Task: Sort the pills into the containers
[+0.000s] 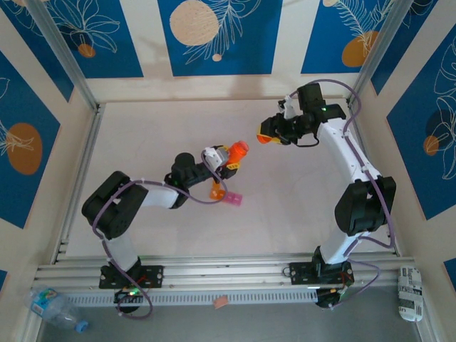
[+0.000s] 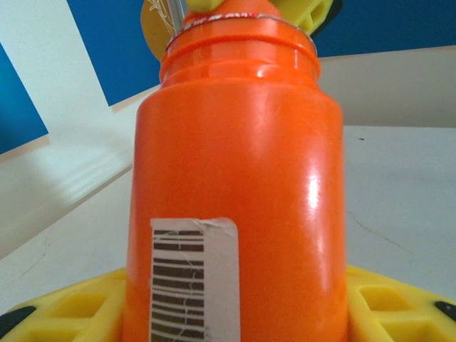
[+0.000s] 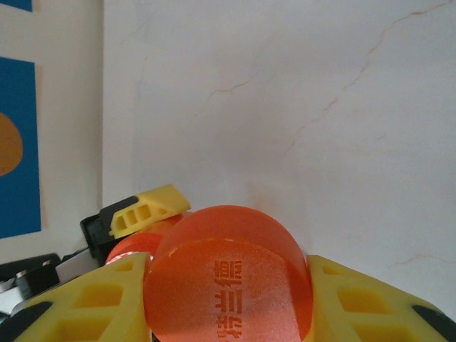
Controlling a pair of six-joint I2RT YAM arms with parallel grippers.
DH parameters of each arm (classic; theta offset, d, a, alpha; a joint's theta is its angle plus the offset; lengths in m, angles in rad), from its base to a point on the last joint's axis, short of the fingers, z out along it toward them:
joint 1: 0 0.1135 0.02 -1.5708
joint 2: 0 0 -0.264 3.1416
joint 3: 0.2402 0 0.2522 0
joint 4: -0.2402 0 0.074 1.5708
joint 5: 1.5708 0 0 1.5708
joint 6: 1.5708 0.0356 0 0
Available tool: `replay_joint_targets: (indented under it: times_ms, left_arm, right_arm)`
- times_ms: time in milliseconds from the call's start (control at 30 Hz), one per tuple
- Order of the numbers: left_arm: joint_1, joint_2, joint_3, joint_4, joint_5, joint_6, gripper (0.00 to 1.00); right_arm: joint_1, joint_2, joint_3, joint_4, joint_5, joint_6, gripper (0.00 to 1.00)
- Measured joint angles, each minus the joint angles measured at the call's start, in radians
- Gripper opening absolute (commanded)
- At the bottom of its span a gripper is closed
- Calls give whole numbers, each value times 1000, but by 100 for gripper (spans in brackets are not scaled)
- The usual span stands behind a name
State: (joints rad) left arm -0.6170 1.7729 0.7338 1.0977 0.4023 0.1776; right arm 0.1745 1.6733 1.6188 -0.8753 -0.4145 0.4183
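Pale surface (image 1: 285,206), blue-cream patterned walls. Containers (image 1: 226,195) at frame centre, long axis left-right, pink end lower right. Left pincer (image 1: 228,161) grasping orange bottle (image 1: 239,149); right pincer (image 1: 271,135) grasping orange cap (image 1: 263,140).

White links (image 1: 345,153) w/ black joints (image 1: 363,206), purple cables (image 1: 203,202), yellow cutout fingers (image 3: 78,306), both arms.

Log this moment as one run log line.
left gripper: holds orange bottle | right gripper: holds orange cap | containers: on table near left gripper

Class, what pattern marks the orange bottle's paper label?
The white paper label bears black barcode stripes; clearest in left wrist view.
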Motion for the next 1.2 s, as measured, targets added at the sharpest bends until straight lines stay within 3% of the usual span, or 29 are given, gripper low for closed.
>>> replay_joint_targets:
  times_ms: [500, 1200]
  left_arm:
    - [6, 31, 48, -47, 39, 35, 0]
    - [13, 26, 49, -110, 86, 50, 0]
  right_arm:
    - [25, 18, 6, -62, -110, -80, 35]
    - [100, 106, 23, -109, -159, -143, 35]
